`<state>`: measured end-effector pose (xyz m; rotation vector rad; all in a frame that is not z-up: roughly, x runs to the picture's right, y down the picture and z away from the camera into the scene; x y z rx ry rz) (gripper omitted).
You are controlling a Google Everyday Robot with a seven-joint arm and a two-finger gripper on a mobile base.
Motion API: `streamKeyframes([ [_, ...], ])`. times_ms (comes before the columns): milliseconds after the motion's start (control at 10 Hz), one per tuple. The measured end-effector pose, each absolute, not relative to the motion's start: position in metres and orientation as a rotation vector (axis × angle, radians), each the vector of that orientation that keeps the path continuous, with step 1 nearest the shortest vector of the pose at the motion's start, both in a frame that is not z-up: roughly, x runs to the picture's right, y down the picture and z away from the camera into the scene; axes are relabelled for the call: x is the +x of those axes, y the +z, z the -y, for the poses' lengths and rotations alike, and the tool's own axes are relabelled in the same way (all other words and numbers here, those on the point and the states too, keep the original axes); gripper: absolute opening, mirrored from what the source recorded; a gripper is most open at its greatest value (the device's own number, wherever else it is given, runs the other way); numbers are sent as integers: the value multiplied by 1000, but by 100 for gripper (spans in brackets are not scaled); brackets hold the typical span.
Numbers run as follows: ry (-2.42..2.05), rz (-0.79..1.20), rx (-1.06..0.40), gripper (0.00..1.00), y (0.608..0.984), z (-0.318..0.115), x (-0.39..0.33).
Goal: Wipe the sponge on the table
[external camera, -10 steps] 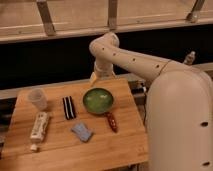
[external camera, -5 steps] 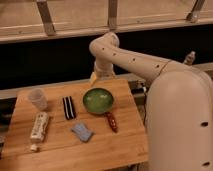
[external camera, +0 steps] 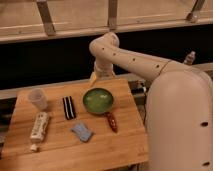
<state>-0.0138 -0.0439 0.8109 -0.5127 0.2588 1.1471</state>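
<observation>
The sponge [external camera: 82, 132], a small flat light-blue pad, lies on the wooden table [external camera: 60, 152] just in front of its middle. My gripper [external camera: 94, 78] hangs at the end of the bent white arm, above the table's far edge and just behind the green bowl. It is open and holds nothing. It is well away from the sponge, which lies nearer the front, beyond the bowl.
A green bowl [external camera: 98, 100] sits at the centre back. A black striped block [external camera: 68, 107] and a clear cup [external camera: 37, 98] lie to its left. A white tube [external camera: 39, 127] rests near the left edge. A reddish-brown item [external camera: 111, 121] lies right of the sponge. My white body [external camera: 180, 120] fills the right side.
</observation>
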Motion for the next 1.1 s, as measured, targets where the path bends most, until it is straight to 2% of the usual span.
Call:
streamKeyframes([
  [500,1125,-256,-564,80,802,60,-18],
  [900,1149,-304,-609,80,791,-5,-28],
  [1100,1156,-318,-614,80,788,-23,-29],
])
